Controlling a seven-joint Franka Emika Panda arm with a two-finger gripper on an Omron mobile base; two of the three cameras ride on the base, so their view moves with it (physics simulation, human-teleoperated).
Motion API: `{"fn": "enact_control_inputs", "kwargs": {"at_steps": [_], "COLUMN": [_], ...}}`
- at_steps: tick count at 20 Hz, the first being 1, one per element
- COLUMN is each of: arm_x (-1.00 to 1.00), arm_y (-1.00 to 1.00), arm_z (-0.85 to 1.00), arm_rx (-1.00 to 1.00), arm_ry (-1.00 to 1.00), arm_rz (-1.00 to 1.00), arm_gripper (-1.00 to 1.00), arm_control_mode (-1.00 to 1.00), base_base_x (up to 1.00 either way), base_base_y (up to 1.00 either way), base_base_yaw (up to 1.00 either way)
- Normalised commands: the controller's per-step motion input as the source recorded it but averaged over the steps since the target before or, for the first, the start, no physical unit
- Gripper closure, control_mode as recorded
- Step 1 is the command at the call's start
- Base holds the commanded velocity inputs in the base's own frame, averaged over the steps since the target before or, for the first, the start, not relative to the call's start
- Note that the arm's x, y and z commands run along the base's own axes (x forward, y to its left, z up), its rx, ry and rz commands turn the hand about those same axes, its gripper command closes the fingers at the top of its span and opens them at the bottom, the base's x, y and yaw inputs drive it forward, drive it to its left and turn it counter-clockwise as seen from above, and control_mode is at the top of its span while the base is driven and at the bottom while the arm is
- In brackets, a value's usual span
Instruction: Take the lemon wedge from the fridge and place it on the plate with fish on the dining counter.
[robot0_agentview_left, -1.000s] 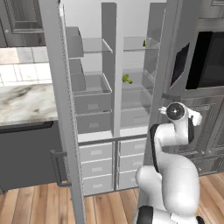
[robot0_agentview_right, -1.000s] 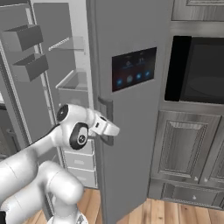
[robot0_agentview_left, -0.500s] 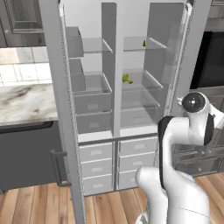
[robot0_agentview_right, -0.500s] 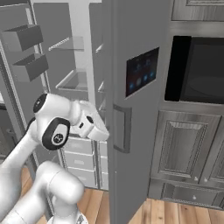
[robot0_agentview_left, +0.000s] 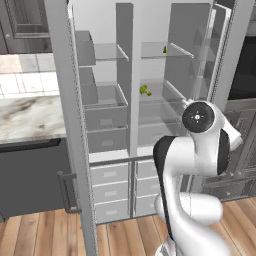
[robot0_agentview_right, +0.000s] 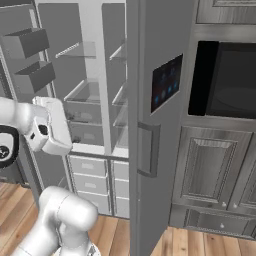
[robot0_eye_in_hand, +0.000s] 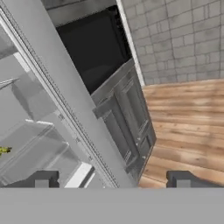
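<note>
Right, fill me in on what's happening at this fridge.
The fridge stands with both doors swung open, and the white arm is beside the right-hand door. In the hand view the gripper is open with nothing between its fingers, facing that door's edge. A small yellow-green item, probably the lemon wedge, sits on a middle glass shelf, untouched. A marble worktop lies left of the fridge.

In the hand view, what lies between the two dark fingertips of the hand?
The edge of the open matte grey fridge door runs between the fingertips; the hand grips nothing.
</note>
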Motion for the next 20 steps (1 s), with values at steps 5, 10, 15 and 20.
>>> {"fn": "enact_control_inputs", "kwargs": {"at_steps": [5, 10, 15, 20], "arm_x": [0.32, 0.72, 0.78, 0.73], "arm_y": [0.52, 0.0, -0.39, -0.52], "arm_z": [0.41, 0.07, 0.06, 0.0], "arm_rx": [0.0, -0.01, 0.0, 0.09], "arm_ry": [-0.06, 0.04, 0.05, 0.19], "arm_rz": [-0.32, -0.48, -0.34, 0.0], "arm_gripper": [-1.0, -1.0, -1.0, -1.0], "arm_control_mode": [-1.0, -1.0, -1.0, -1.0], "base_base_x": [0.0, 0.0, 0.0, 0.0], "base_base_y": [0.0, 0.0, 0.0, 0.0], "base_base_yaw": [0.0, 0.0, 0.0, 0.0]}}
